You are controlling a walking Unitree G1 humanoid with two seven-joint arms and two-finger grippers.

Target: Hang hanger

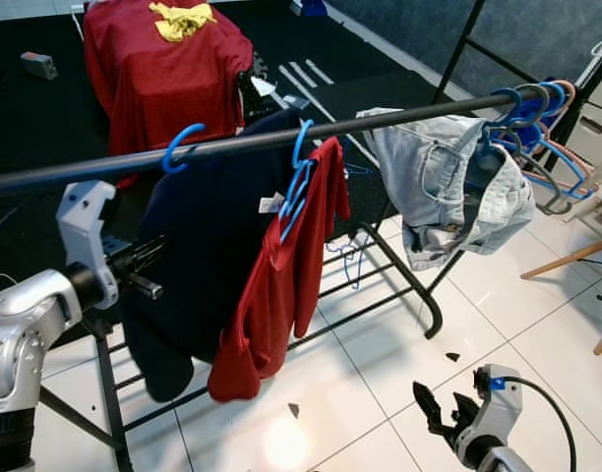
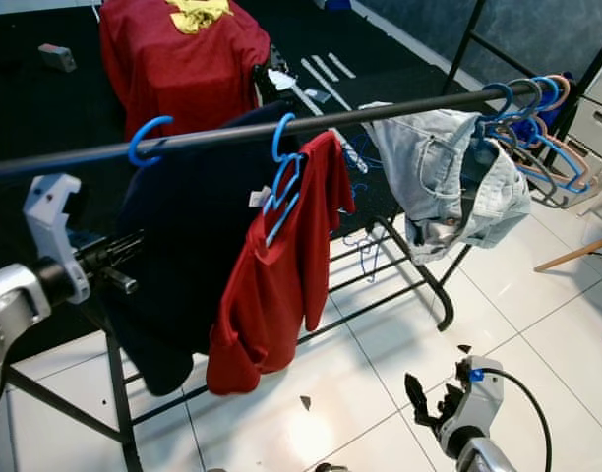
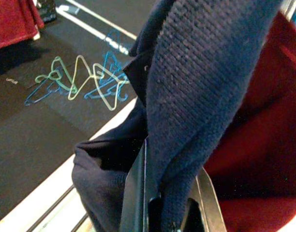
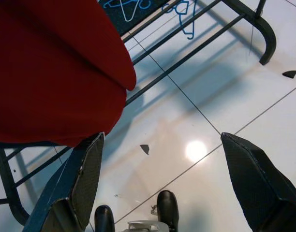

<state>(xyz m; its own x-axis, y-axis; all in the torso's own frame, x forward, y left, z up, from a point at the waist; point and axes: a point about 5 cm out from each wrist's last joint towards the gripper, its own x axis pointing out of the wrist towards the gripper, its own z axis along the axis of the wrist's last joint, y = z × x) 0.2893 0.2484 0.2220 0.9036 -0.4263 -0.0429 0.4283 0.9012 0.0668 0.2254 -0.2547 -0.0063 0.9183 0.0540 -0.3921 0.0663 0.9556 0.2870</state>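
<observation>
Two blue hangers are at the rail (image 1: 380, 120): one hanger (image 1: 181, 144), not yet hooked over it, carries a navy sweater (image 1: 208, 246), its neighbour (image 1: 299, 182) a red shirt (image 1: 281, 285). The left gripper (image 1: 144, 258) pinches a fold of the sweater, seemingly to steady the load. The right gripper (image 4: 162, 179) hangs low over the tiled floor (image 1: 517, 295), fingers spread, idle.

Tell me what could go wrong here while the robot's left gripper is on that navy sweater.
The left gripper is pinching the navy sweater; pulling away without opening could drag its blue hanger along or off the rail. The red shirt hangs crooked against the sweater and might slip if jostled.
</observation>
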